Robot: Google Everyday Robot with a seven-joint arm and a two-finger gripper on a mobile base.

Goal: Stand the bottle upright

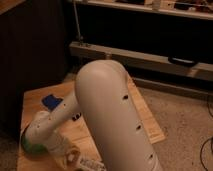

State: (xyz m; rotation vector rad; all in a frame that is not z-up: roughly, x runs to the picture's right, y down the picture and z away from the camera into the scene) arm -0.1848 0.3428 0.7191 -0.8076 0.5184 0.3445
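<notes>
here the robot's big white arm (112, 115) fills the middle of the view and reaches down toward seven o'clock over the wooden counter (145, 122). the gripper (70, 156) sits low at the near edge of the counter, at about seven o'clock, and it stands released, spread wide. the bottle (91, 164) lies on its side just at the gripper's four o'clock, white label with dark print facing up; whether the two touch cannot be told. a green bowl (26, 148) shows at the gripper's nine o'clock, partly hidden by the wrist. a blue-topped thing (50, 101) rests toward ten o'clock on the counter, and a small striped block (76, 116) peeks out beside the forearm
</notes>
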